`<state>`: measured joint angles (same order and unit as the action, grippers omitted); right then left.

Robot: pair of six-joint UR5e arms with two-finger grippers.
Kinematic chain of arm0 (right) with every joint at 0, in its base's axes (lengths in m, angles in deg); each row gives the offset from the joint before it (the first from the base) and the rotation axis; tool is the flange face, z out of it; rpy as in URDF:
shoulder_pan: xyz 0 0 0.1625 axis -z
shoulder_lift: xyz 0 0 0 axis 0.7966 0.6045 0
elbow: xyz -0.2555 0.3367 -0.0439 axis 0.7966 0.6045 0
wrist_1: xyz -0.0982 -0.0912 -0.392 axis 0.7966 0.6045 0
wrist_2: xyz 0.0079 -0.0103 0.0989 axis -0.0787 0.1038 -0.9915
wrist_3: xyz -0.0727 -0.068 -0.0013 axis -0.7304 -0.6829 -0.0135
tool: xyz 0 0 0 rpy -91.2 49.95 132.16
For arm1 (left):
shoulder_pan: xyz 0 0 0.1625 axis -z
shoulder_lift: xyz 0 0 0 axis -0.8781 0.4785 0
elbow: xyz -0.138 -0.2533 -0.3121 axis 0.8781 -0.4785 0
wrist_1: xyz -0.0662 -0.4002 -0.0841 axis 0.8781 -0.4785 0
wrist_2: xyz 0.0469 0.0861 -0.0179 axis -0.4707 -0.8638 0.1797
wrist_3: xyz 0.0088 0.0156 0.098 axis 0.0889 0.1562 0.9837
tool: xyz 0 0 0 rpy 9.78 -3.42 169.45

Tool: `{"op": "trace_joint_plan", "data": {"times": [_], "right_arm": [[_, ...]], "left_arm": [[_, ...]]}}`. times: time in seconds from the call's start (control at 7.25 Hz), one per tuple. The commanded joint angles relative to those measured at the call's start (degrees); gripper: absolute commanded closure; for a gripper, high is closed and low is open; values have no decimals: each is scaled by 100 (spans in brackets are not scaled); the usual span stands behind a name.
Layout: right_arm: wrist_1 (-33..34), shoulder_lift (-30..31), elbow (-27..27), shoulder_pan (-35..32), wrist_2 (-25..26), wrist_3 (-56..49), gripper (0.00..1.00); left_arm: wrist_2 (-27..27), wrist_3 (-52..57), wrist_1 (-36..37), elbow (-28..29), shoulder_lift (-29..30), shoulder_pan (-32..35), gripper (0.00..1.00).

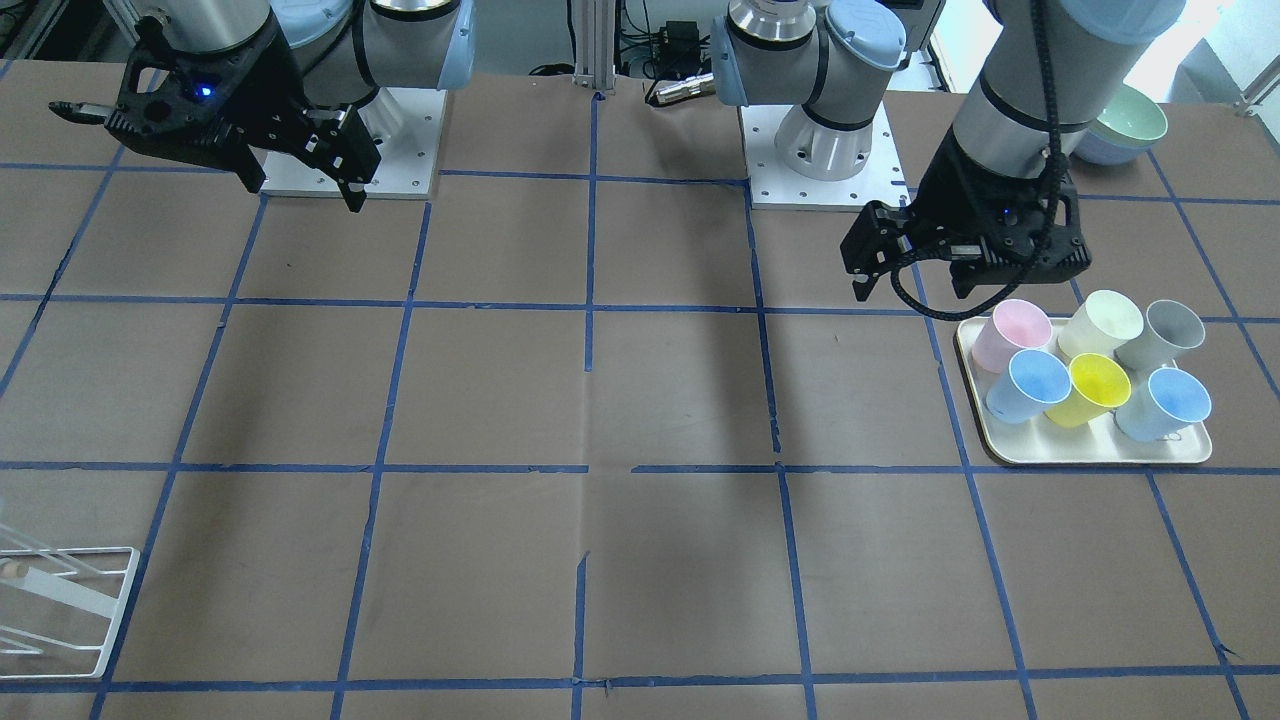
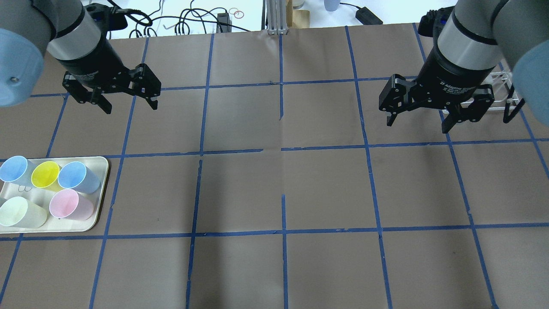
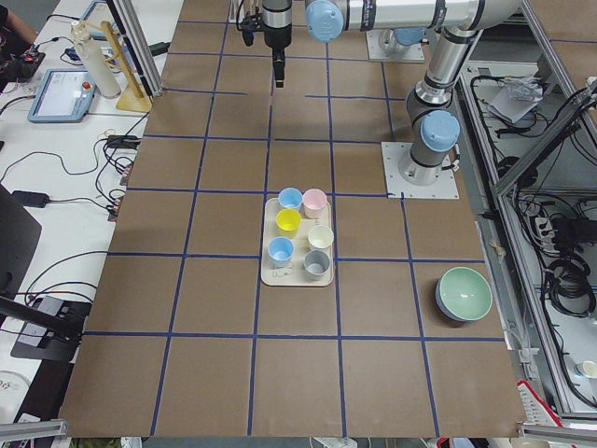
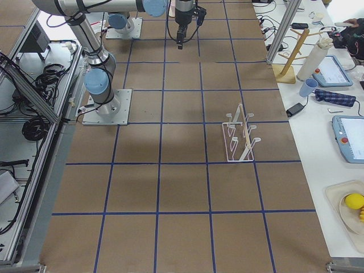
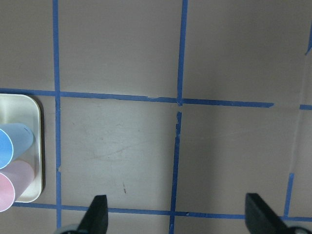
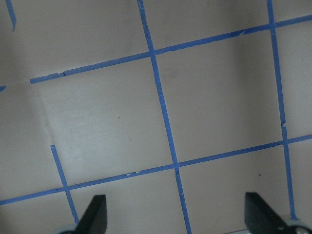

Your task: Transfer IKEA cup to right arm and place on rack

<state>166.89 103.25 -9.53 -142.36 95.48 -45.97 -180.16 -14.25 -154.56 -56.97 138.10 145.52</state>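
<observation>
A brown-papered table (image 2: 326, 189), gridded in blue tape, spreads under two silver arms. The right arm (image 2: 467, 38) hangs over the table's right side, and the right gripper (image 2: 417, 124) has its jaws spread wide on nothing. The left arm (image 2: 73, 34) reaches over the left side, where the left gripper (image 2: 130, 107) is likewise released and empty, hovering near the tray but clear of the cups. The white wire rack (image 4: 239, 136) stands bare at the far right edge. On the left sits a cream tray (image 2: 102, 189) with six upright cups. The IKEA cup (image 2: 78, 177) stands at the tray's inner end, beside the yellow cup (image 2: 46, 175), with a second blue cup (image 2: 13, 168) beyond that.
</observation>
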Motion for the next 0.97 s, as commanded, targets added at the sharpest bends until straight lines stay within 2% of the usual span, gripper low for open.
{"op": "trace_joint_plan", "data": {"times": [0.0,0.28,0.55,0.83], "right_arm": [[8,-2,0,-1,-51,-262,0],[8,-2,0,-1,-8,-396,0],[8,-3,0,-1,-43,-396,0],[8,-3,-9,-1,-51,-379,0]], "left_arm": [[9,1072,-7,0,4,-655,0],[18,2028,11,-9,100,-1254,0],[9,3784,107,-227,144,-1851,0],[0,4972,1008,-701,328,-2379,0]]}}
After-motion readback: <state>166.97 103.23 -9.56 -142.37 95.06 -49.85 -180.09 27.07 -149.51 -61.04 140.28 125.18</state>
